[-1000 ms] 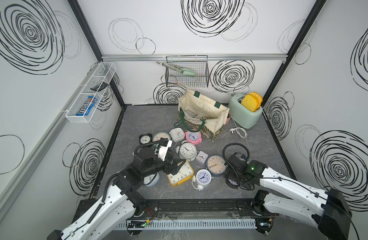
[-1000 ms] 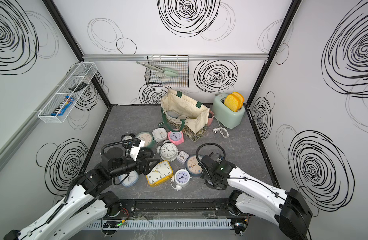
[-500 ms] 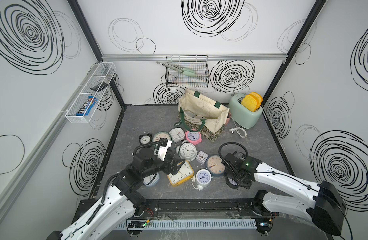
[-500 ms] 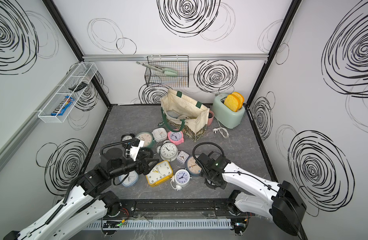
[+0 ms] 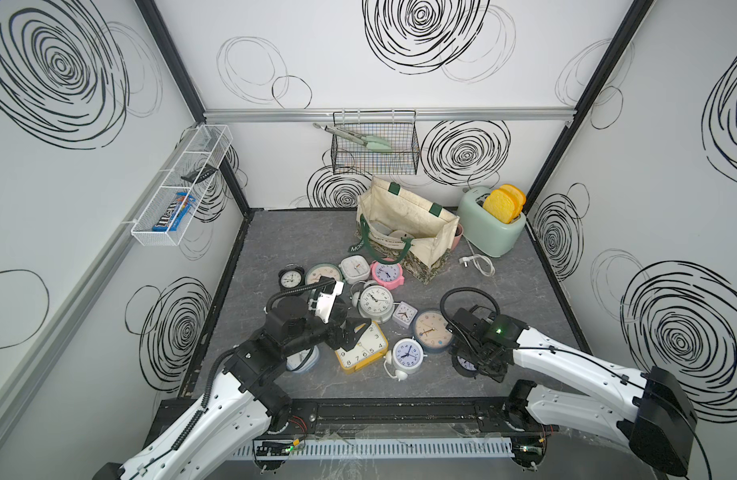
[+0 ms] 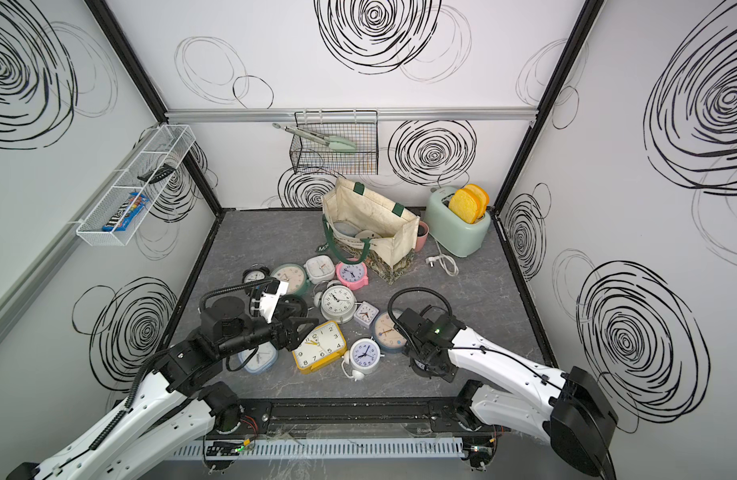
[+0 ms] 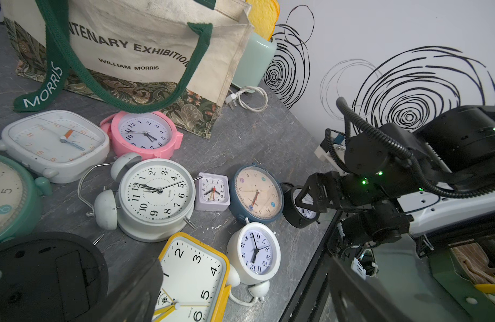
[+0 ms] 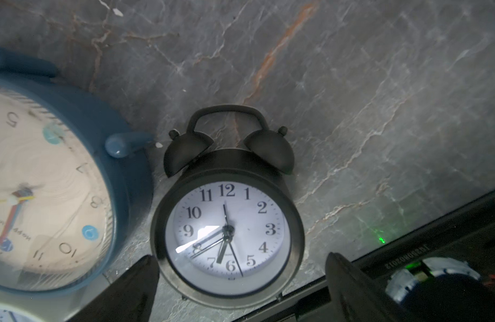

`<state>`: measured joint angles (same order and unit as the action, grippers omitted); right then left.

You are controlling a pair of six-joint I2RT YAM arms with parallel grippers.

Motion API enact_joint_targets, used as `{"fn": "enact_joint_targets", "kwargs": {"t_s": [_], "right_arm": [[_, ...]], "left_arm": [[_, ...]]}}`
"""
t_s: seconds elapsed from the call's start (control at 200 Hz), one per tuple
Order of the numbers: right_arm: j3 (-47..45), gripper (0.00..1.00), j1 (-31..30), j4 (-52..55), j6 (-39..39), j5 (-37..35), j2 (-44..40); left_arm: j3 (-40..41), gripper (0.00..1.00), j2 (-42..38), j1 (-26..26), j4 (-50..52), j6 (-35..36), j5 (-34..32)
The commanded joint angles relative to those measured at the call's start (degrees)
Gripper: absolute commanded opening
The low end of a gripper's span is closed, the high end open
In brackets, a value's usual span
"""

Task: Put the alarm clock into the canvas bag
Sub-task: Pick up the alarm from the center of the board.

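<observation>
The cream canvas bag (image 5: pixel 404 226) (image 6: pixel 371 224) (image 7: pixel 145 47) stands open at the back of the table, with a green handle hanging down its front. Several alarm clocks lie in front of it. My right gripper (image 8: pixel 238 259) (image 5: pixel 472 361) is open and points down over a small black twin-bell alarm clock (image 8: pixel 226 228) (image 7: pixel 299 209), with one finger on each side of it and neither touching. Both top views mostly hide that clock under the gripper. My left gripper (image 5: pixel 358 330) (image 6: pixel 306 328) (image 7: pixel 243 267) hangs open above a yellow square clock (image 5: pixel 360 345) (image 7: pixel 193 278) and holds nothing.
A blue-rimmed round clock (image 8: pixel 45 189) lies close beside the black one, and the black front rail (image 8: pixel 408 239) is just in front of it. A mint toaster (image 5: pixel 489 228) with its cord stands right of the bag. A wire basket (image 5: pixel 375 149) hangs on the back wall.
My right arm has turned slightly over the black clock. The left arm and both grippers' openings are unchanged.
</observation>
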<state>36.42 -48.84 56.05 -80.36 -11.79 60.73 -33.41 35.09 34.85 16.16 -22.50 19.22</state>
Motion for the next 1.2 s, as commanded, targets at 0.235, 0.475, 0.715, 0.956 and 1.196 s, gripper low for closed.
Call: {"fn": "enact_joint_targets", "kwargs": {"t_s": [0.235,0.475,0.715,0.956,1.196], "right_arm": [[-3.1,0.97,0.9,-4.6,0.7,-0.5,-1.6],[-5.9,0.97,2.7,-7.7,3.0,0.4,-2.5],[-7.8,0.97,5.9,-11.0,5.2,2.7,-1.7],[-2.7,0.87,6.1,-10.4,10.1,2.1,-1.4],[1.1,0.65,6.0,-18.3,24.2,-0.6,-10.4]], "left_arm": [[0.3,0.96,-0.1,0.5,-2.5,-0.1,-0.6],[0.2,0.96,0.0,0.5,-2.6,-0.1,-0.7],[0.3,0.96,0.2,0.5,-2.6,-0.2,-0.6],[-0.7,0.96,1.1,0.1,-2.8,-0.8,-1.0],[-4.9,0.96,6.4,-1.4,-5.8,-5.5,3.2]]}}
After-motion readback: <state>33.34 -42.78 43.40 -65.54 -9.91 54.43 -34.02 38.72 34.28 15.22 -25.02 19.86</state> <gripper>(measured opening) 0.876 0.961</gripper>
